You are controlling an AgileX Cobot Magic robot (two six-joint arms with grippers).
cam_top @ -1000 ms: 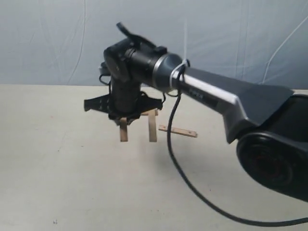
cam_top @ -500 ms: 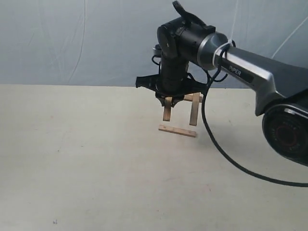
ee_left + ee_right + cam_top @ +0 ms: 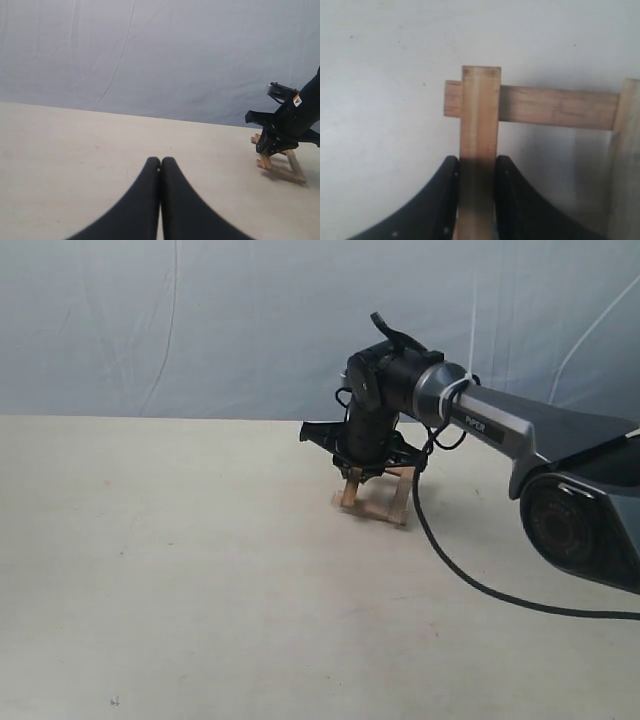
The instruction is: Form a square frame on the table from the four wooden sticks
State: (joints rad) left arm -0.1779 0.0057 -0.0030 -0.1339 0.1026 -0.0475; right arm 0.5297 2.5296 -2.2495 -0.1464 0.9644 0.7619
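My right gripper [image 3: 362, 468] [image 3: 476, 162] is shut on one wooden stick [image 3: 479, 120] [image 3: 349, 491], its fingers [image 3: 449, 172] pressed on both long sides. The stick's far end overlaps one end of a cross slat [image 3: 555, 107] [image 3: 372, 510] lying on the table [image 3: 150, 590]. A third slat [image 3: 622, 165] [image 3: 402, 496] meets the cross slat's other end. In the left wrist view the sticks [image 3: 281, 169] form a small frame under the right gripper [image 3: 277, 135]. My left gripper [image 3: 161, 161] is shut on nothing, high over the table, well away from the sticks. The fourth slat is mostly hidden by the right gripper.
A blue-grey backdrop sheet [image 3: 200, 330] hangs behind the table's far edge. The right arm [image 3: 520, 435] comes in from the right, and its black cable [image 3: 470, 580] trails over the table. The left arm does not show in the exterior view.
The right gripper has swung from left to right, away from the camera and down. The stick in it and a second slat moving with it now sit on the slat that lay on the table.
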